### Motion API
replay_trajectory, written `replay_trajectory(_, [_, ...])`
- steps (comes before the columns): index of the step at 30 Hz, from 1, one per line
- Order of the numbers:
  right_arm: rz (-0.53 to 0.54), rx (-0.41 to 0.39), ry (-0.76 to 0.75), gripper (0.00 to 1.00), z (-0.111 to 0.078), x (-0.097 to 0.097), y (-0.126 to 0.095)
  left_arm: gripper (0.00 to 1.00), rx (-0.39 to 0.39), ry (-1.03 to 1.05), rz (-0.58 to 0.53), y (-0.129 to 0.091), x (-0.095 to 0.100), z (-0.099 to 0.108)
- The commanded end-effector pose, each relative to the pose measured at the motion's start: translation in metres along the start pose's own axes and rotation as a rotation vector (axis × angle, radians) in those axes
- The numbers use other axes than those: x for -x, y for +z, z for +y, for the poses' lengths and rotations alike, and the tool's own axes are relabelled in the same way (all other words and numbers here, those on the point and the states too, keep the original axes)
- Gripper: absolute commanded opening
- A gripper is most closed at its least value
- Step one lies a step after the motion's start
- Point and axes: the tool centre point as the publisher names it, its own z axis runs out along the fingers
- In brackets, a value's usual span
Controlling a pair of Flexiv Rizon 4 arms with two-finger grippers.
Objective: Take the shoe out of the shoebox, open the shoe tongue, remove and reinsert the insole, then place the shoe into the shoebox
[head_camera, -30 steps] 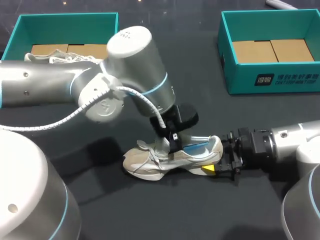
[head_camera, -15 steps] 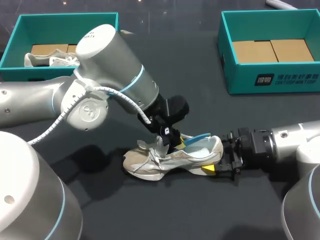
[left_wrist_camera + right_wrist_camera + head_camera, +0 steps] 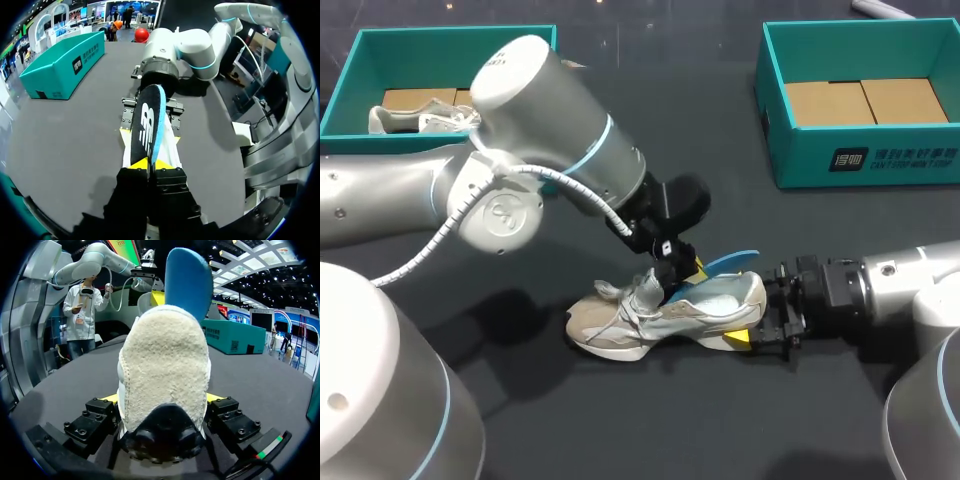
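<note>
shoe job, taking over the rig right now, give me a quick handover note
Left gripper: shut on the blue insole, whose heel end is lifted out of the shoe.
Right gripper: shut on the shoe's heel.
Done: shoe is out, lying on the table.
Left: pull the insole fully free, reinsert it, then place the shoe into the shoebox.
</note>
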Motion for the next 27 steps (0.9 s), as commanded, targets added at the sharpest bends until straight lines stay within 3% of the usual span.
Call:
replay_trajectory(1, [0.0,-0.004,0.0,0.0,0.0,-0.001,0.0,0.0,0.031,0.001,0.005,0.01,0.007,-0.023])
replay_trajectory(8, [0.0,-0.004,0.0,0.0,0.0,-0.001,0.0,0.0,0.062,0.016,-0.028,0.019,0.007,-0.043])
replay_trajectory(9, [0.0,-0.004,0.0,0.0,0.0,-0.001,0.0,0.07,0.064,0.016,-0.027,0.02,0.006,-0.043])
replay_trajectory(11, [0.0,-0.004,0.0,0.0,0.0,-0.001,0.0,0.35,0.068,0.017,-0.031,0.022,0.004,-0.043])
replay_trajectory(14, [0.0,-0.004,0.0,0.0,0.0,-0.001,0.0,0.42,0.071,0.019,-0.043,0.023,-0.002,-0.039])
replay_trajectory(23, [0.0,-0.004,0.0,0.0,0.0,-0.001,0.0,0.49,0.052,0.012,-0.146,0.014,-0.016,-0.028])
replay_trajectory(27, [0.0,-0.004,0.0,0.0,0.0,-0.001,0.0,0.47,0.03,0.011,-0.2,0.009,-0.021,-0.028])
